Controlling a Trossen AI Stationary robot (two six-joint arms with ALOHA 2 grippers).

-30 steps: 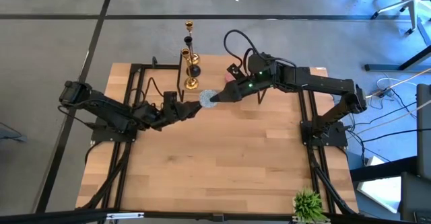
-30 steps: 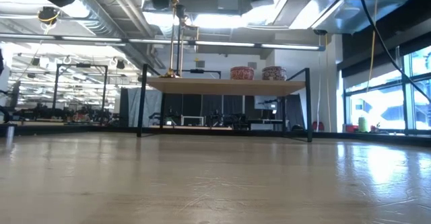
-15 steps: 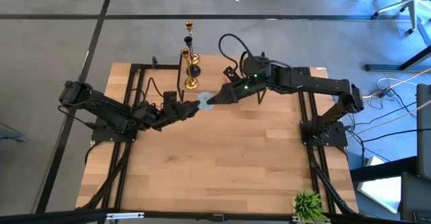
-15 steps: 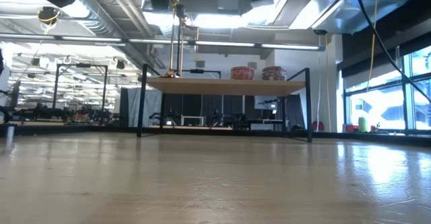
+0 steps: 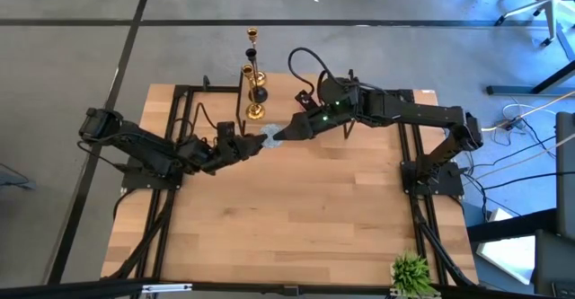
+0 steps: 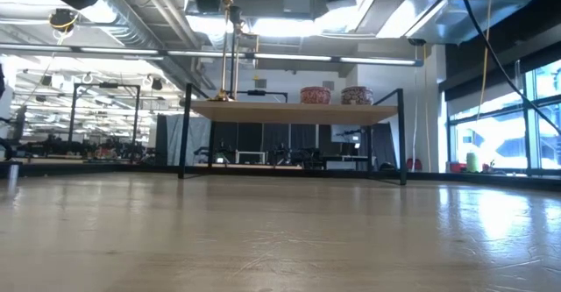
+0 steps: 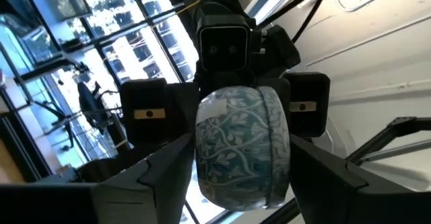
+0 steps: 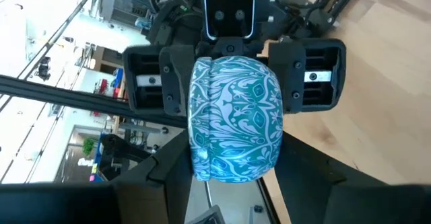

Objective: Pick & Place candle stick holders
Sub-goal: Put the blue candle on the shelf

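Both grippers, left gripper (image 5: 261,143) and right gripper (image 5: 280,137), clamp one teal-patterned bowl (image 5: 270,136) between them near the table's far edge, just beside the standing candle stick holders (image 5: 254,76), which a clumsy handover could topple.

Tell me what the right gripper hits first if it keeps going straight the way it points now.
The right gripper points at the left gripper, with the teal patterned object between them. Both appear to hold it, so it would likely push that object into the left gripper's fingers.
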